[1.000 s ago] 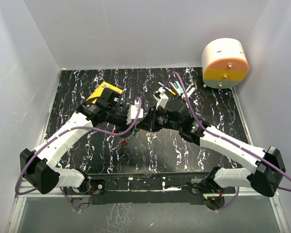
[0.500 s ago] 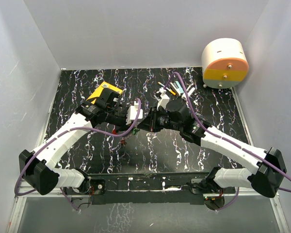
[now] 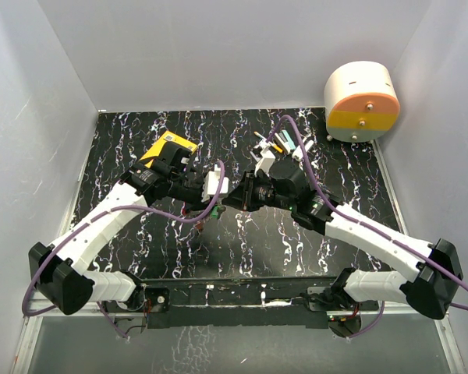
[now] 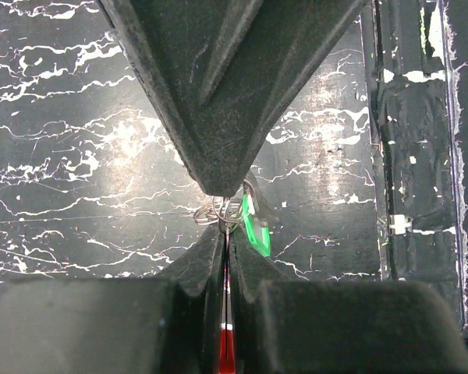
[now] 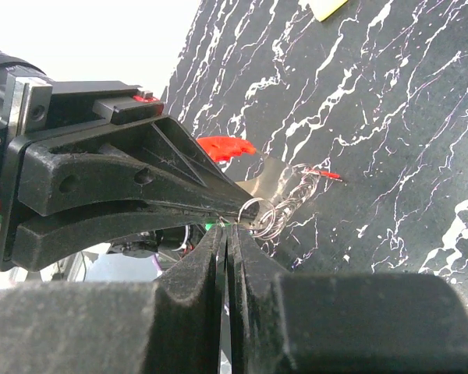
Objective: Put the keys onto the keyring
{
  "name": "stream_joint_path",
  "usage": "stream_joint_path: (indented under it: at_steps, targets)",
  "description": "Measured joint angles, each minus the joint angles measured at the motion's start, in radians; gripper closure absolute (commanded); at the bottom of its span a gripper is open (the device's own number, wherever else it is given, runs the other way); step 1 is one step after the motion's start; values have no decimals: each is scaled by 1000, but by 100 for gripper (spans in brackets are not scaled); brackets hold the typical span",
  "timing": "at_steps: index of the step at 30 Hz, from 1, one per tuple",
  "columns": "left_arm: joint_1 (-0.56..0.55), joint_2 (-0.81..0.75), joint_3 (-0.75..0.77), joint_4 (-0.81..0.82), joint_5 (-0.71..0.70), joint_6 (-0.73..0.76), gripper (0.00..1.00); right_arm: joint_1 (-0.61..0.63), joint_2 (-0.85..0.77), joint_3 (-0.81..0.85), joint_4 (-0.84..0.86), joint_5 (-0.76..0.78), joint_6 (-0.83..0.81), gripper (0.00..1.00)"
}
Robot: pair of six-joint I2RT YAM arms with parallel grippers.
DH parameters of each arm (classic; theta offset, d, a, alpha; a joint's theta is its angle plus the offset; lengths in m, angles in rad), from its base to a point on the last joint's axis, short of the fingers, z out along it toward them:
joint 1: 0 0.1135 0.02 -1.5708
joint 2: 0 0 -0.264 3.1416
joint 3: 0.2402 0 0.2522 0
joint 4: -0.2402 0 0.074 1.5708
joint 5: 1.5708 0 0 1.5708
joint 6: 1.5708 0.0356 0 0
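Above the surface [image 5: 390, 117], our left claw [image 4: 227, 238] clamps the red key [image 4: 227, 347] while our right claw [image 5: 228, 228] pinches the keyring [image 5: 261, 216]; the green key [image 5: 269, 178] hangs beside it, threading, we judge, unfinished.

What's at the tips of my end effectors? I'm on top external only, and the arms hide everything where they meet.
Observer: The left wrist view shows the left end effector shut on a red key.
Operator: And the right one?
Observer: The right end effector is shut too, its tips at a cluster of wire keyrings.
Operator: Anything else there?
Observer: A small green piece hangs right beside the rings.
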Motion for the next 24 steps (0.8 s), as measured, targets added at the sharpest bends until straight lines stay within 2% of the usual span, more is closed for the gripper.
stream_joint_path:
  at_steps: [15, 20, 24]
  targets:
    - [0, -7, 0, 0, 3, -2, 100, 0, -31, -1, -8, 18, 18, 92]
    - [0, -7, 0, 1, -1, -3, 100, 0, -31, -1, -14, 15, 24, 81]
    - [0, -7, 0, 9, -14, -15, 100, 0, -31, -1, -22, 15, 25, 80]
